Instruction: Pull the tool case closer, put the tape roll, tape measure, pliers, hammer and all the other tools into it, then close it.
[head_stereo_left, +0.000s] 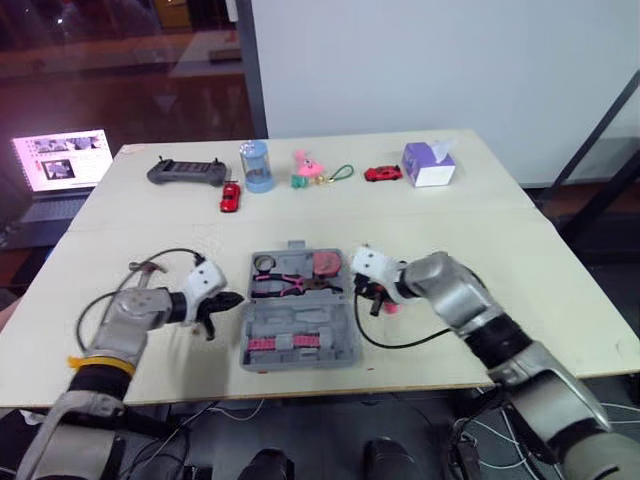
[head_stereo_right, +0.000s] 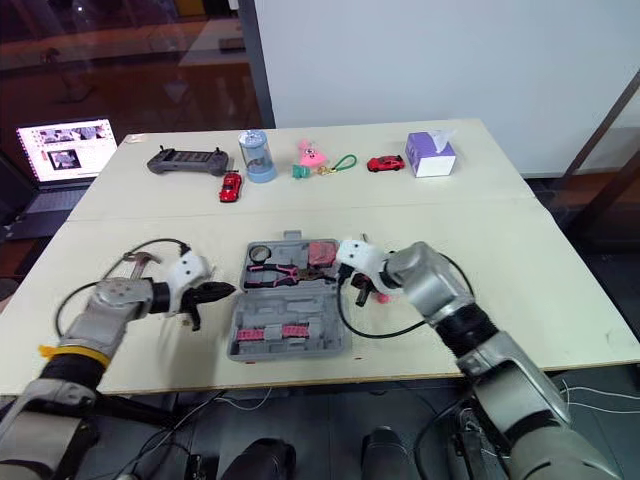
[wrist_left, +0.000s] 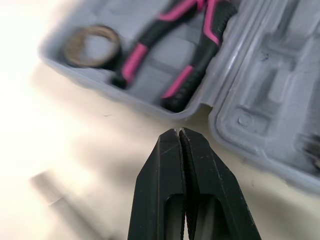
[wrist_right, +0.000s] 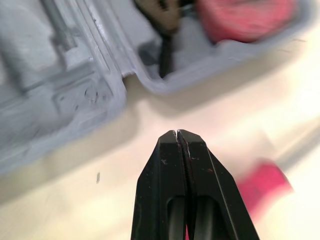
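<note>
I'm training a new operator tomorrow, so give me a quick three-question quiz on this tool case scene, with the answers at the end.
1. True or false: the tool case lies open on the table.
2. Which tool lies on the table outside the case, on its left side? A. pliers B. hammer C. tape roll
3. Fill in the missing word: the right gripper has its fingers ____ and holds nothing.

Key: 1 true; 2 B; 3 shut.
</note>
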